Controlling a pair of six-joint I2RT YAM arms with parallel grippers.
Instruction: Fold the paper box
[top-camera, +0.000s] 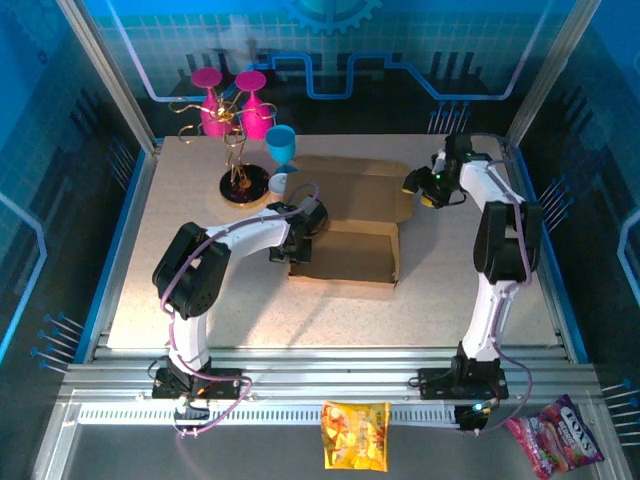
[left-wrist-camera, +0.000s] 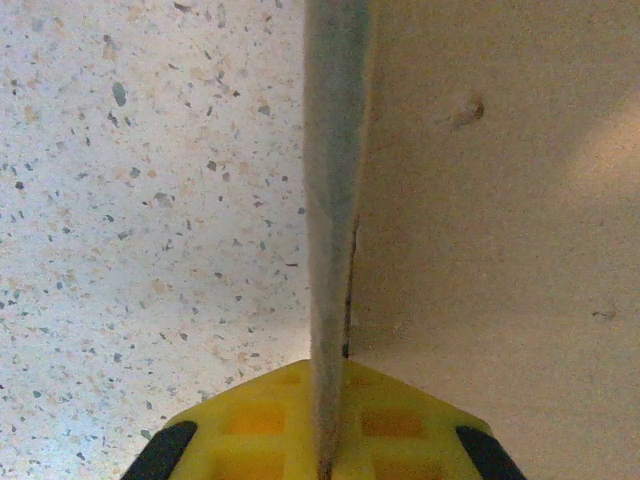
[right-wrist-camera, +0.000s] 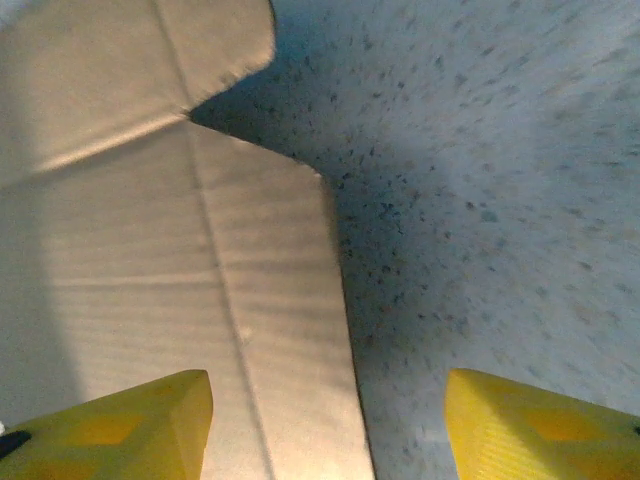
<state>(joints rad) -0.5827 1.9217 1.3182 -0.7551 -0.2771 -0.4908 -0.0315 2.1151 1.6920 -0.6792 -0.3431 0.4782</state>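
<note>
One paper box (top-camera: 345, 258); two pink goblets (top-camera: 254, 112) (one blue goblet (top-camera: 281, 142)).

overhead bright | left wrist washed-out | right wrist shadowed, blurred

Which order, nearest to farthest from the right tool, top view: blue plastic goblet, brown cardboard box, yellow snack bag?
1. brown cardboard box, right beside the right tool
2. blue plastic goblet, back left
3. yellow snack bag, front, off the table
</note>
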